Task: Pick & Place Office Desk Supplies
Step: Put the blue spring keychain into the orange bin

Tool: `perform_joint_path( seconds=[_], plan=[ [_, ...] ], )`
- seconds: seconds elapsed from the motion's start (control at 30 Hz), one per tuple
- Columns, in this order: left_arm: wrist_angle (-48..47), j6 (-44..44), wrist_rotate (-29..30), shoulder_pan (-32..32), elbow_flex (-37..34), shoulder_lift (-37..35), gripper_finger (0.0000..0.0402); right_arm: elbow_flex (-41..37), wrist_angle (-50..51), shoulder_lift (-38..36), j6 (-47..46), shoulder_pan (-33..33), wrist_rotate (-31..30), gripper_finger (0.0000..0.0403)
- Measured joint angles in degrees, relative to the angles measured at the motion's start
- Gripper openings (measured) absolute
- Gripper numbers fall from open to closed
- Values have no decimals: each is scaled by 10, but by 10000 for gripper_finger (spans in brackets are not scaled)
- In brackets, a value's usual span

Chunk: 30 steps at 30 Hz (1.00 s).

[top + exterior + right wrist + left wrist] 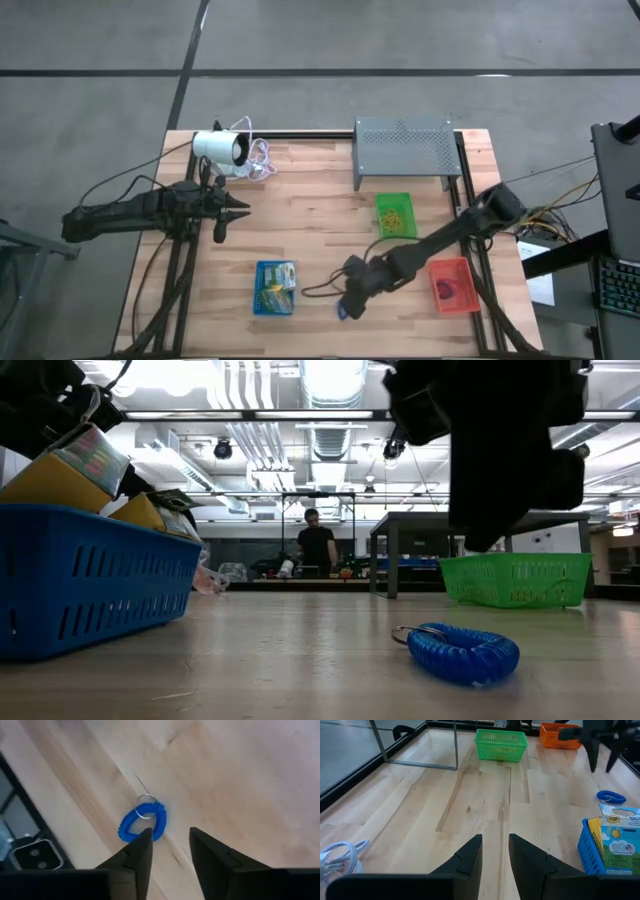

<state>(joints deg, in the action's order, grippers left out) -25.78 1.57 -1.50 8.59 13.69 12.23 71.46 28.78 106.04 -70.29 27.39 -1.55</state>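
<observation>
A blue coiled loop point(142, 822) with a small metal ring point(146, 800) lies flat on the wooden table near its front edge, also seen in the low view point(460, 652). My right gripper point(170, 850) hangs above it, pointing steeply down, open, with nothing between its fingers; the loop lies just off its left fingertip. From across the table its two fingers point(600, 755) show well clear of the tabletop. My left gripper point(495, 855) waits open at the table's left point(222, 215), holding nothing.
A blue tray point(275, 287) with green-and-white packets stands left of the loop. A green tray point(394, 215) sits mid-right and a red tray point(452, 285) at the right. A grey perforated stand point(405, 150) and a white cylinder point(222, 148) with cable occupy the far side.
</observation>
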Motion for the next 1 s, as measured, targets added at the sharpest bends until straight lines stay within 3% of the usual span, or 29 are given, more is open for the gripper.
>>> perform_joint_path(
  seconds=[0.3, 0.63, 1.0],
  plan=[
    [0, 0, 0, 0, 0, 0, 98, 110, 87, 90, 4, 15, 6, 156],
    [-3, 0, 0, 0, 0, 0, 98, 170, 129, 165, 5, 15, 5, 135],
    [-4, 0, 0, 0, 0, 0, 98, 174, 129, 172, 1, 15, 3, 111]
  ],
)
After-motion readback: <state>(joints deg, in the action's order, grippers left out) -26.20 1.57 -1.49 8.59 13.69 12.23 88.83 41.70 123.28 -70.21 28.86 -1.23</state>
